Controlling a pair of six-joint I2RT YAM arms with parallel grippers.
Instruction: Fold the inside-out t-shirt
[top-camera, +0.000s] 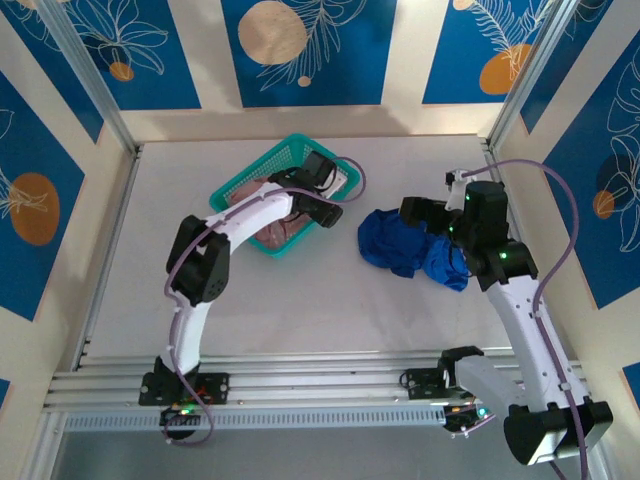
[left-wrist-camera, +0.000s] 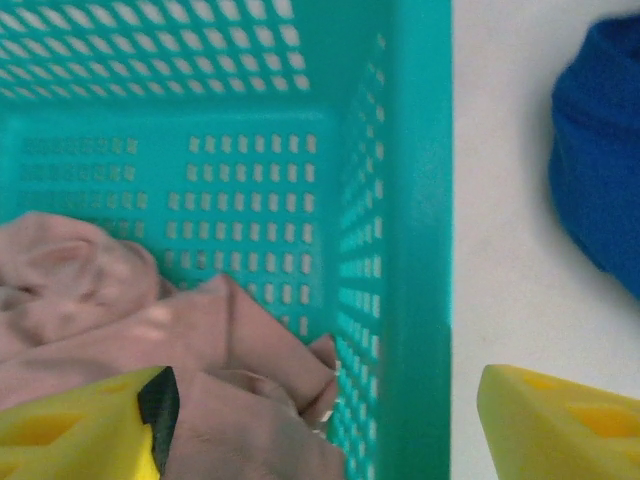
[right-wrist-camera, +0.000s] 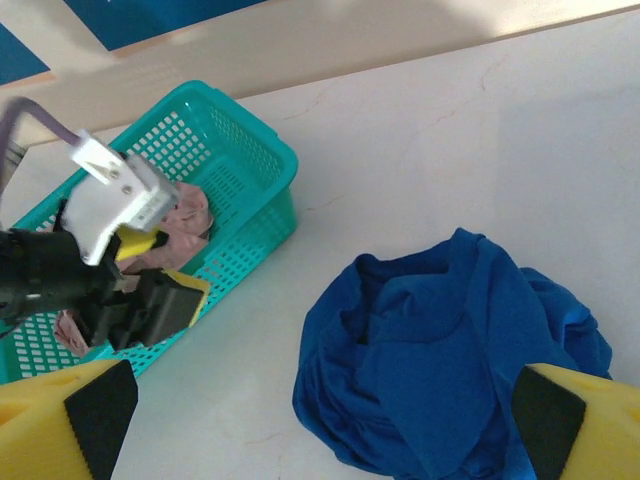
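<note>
1. Closest to the arm bases we've just got the pale bench.
2. Mid-bench on the right sits the inside-out t-shirt, a scrunched blue heap. Nothing is laid flat, and we can't pick out the sleeves or hem. From above the lump runs roughly left to right, so there's no real long axis to line up on yet.
3. The right claw hangs right over that heap with its fingers spread wide and nothing in them. In its own wrist view the shirt sits beneath, between the two fingers.
4. Farther back on the left, the left claw is released too, wide apart and empty. It straddles the right wall of the teal basket, with a pink garment lying inside under one finger.
5. From the left claw the shirt lies off to the right, across a strip of bench. So the right arm is clearly nearer, but we reckon the first grab is the left claw's job, on the basket's right wall.
</note>
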